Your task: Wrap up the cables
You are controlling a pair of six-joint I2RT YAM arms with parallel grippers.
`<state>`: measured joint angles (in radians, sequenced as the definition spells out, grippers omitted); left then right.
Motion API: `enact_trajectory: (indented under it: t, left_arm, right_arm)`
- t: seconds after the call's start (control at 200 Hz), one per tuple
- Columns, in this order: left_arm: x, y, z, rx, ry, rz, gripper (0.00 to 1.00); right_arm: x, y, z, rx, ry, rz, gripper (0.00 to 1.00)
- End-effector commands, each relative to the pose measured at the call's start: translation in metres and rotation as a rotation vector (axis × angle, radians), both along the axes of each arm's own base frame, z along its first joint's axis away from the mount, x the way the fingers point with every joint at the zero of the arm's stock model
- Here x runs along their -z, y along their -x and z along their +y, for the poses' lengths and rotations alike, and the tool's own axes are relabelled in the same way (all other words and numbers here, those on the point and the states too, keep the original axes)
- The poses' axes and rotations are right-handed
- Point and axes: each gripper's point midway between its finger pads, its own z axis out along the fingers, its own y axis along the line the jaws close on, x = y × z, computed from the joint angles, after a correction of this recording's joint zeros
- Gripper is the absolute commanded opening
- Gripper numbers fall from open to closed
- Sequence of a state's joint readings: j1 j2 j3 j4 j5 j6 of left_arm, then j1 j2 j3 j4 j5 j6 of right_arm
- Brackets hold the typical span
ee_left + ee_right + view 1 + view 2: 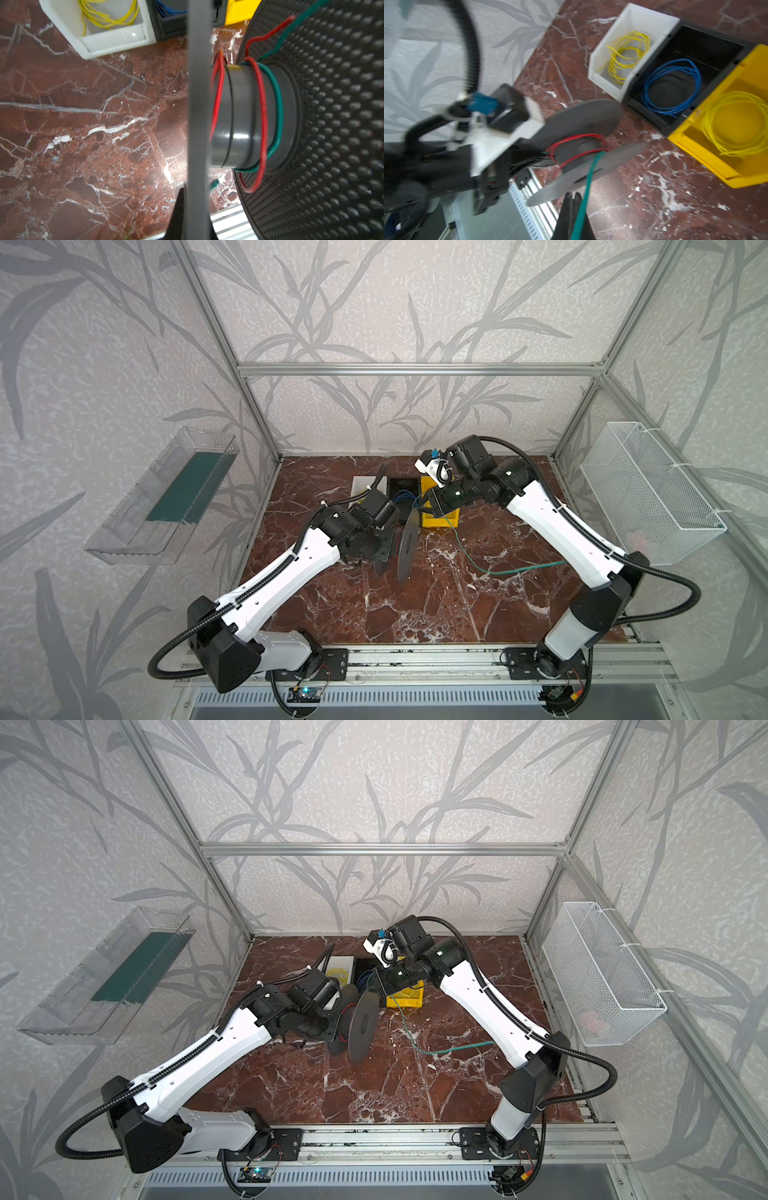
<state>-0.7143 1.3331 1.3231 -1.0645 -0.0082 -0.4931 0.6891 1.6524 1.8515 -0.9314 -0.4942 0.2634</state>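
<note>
Your left gripper [195, 216] is clamping one flange of the spool [409, 539], its axle lying nine-to-three in a top view. Your right gripper [572, 207] is pinching the teal cable [589, 187], running toward the hub [239, 116] at its seven o'clock; slack is trailing toward four o'clock across the table [415, 605].

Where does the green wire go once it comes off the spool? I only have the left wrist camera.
Observer: Straight into the right pincer, which is shut on the green wire close to the spool.
Operator: Any slack past that grip?
Observer: Yes. In both top views a long tail lies on the table, running off toward the right arm.
Operator: What's inside the yellow bin? I see only its corner.
Observer: A yellow wire coil.
</note>
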Motion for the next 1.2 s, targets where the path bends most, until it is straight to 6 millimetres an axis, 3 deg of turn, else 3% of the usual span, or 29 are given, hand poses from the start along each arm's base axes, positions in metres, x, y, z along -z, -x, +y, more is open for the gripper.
enact_trajectory:
  t: [0.0, 0.11, 0.23, 0.31, 0.495, 0.675, 0.84, 1.005, 1.195]
  left_arm:
    - [-0.006, -0.021, 0.006, -0.115, -0.045, -0.066, 0.0]
    - [-0.016, -0.043, -0.002, -0.173, 0.012, -0.152, 0.0]
    - [-0.044, -0.066, -0.017, -0.24, 0.126, -0.23, 0.0]
    - [-0.065, -0.08, -0.026, -0.292, 0.239, -0.286, 0.0]
    - [-0.1, -0.104, -0.038, -0.379, 0.428, -0.35, 0.0]
    - [-0.123, -0.116, -0.05, -0.407, 0.603, -0.342, 0.0]
    - [-0.147, -0.115, -0.056, -0.373, 0.688, -0.336, 0.0]
    - [-0.151, -0.105, -0.076, -0.279, 0.742, -0.27, 0.0]
    - [-0.14, -0.088, -0.088, -0.219, 0.763, -0.181, 0.0]
  right_arm:
    - [-0.063, 0.035, 0.018, -0.095, -0.22, -0.036, 0.0]
    - [-0.073, 0.074, 0.028, -0.173, -0.316, -0.009, 0.0]
    - [-0.073, 0.112, 0.032, -0.247, -0.439, 0.056, 0.0]
    - [-0.053, 0.133, 0.03, -0.274, -0.433, 0.086, 0.0]
    - [0.024, 0.169, 0.025, -0.275, -0.316, 0.146, 0.0]
    - [0.099, 0.175, -0.003, -0.152, -0.192, 0.18, 0.0]
    - [0.144, 0.166, -0.04, -0.007, -0.116, 0.107, 0.0]
    - [0.178, 0.153, -0.06, 0.068, -0.029, 0.026, 0.0]
    - [0.181, 0.134, -0.044, 0.067, -0.028, -0.061, 0.0]
